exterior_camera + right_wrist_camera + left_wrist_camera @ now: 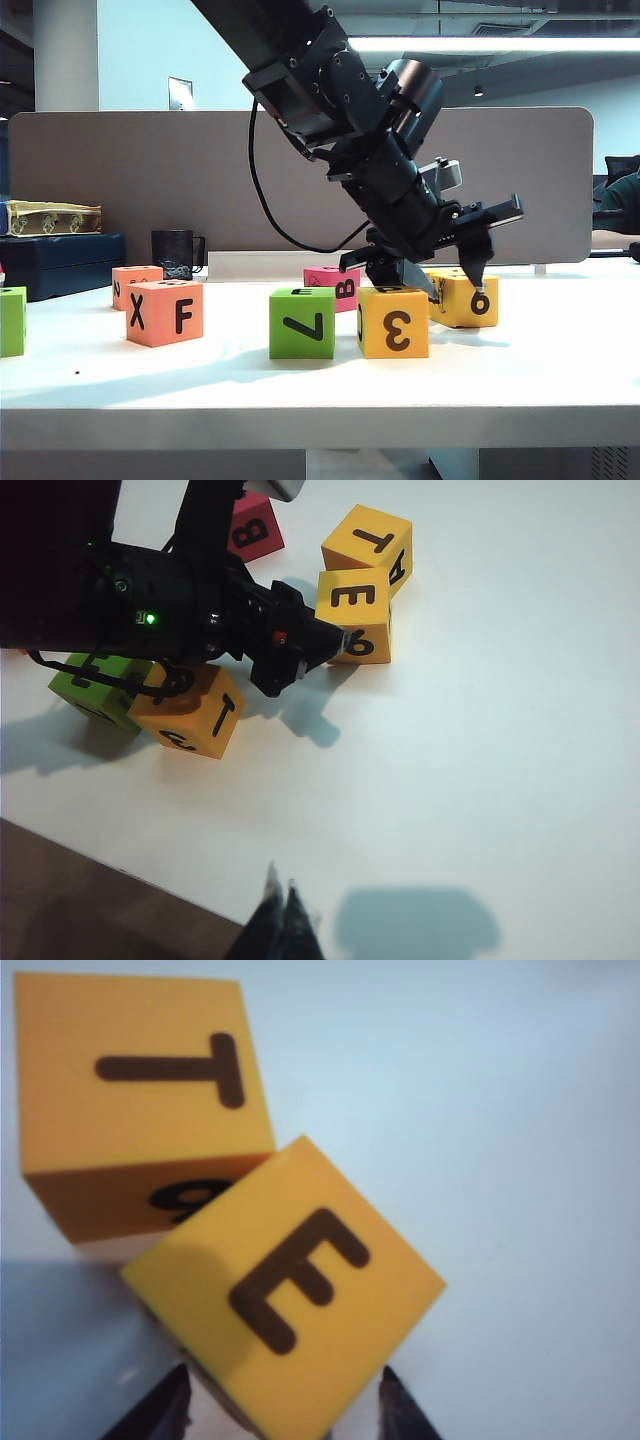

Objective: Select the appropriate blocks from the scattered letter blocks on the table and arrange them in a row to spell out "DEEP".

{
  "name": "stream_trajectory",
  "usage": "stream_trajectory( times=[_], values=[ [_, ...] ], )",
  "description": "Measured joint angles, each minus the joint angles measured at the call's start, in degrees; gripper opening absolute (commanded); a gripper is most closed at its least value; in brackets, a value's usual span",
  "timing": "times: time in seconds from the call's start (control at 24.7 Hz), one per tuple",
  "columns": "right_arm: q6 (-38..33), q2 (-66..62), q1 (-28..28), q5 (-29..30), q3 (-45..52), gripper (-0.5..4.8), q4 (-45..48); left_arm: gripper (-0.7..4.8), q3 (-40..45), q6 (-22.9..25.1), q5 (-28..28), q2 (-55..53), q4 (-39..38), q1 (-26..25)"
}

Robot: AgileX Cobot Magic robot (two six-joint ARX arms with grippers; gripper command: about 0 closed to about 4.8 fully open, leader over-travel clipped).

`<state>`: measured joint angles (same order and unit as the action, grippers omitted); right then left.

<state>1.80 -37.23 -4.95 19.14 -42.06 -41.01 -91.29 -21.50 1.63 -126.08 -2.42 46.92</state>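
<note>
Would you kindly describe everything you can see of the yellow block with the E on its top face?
The yellow E block is a matte, foam-looking cube with a black E on top and a black 6 or 9 on the side facing the table's front edge. It sits flat on the white table, right of the block marked 3. One corner seems to meet the yellow T block. The left gripper straddles it, fingers not yet touching.
</note>
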Motion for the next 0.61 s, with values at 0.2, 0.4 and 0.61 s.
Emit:
stream_trajectory(
  times=[0.2, 0.4, 0.61],
  values=[
    [0.02, 0.0, 0.0, 0.0, 0.0, -0.01, 0.0, 2.41, -4.76, 0.52, -2.78, -0.17, -5.68, 0.0],
    [0.02, 0.0, 0.0, 0.0, 0.0, -0.01, 0.0, 2.41, -14.36, 5.49, -3.19, 0.17, -14.23, -0.04],
    [0.02, 0.0, 0.0, 0.0, 0.0, -0.01, 0.0, 2.47, -17.44, 11.28, -3.61, 0.22, -20.06, -0.02]
  ],
)
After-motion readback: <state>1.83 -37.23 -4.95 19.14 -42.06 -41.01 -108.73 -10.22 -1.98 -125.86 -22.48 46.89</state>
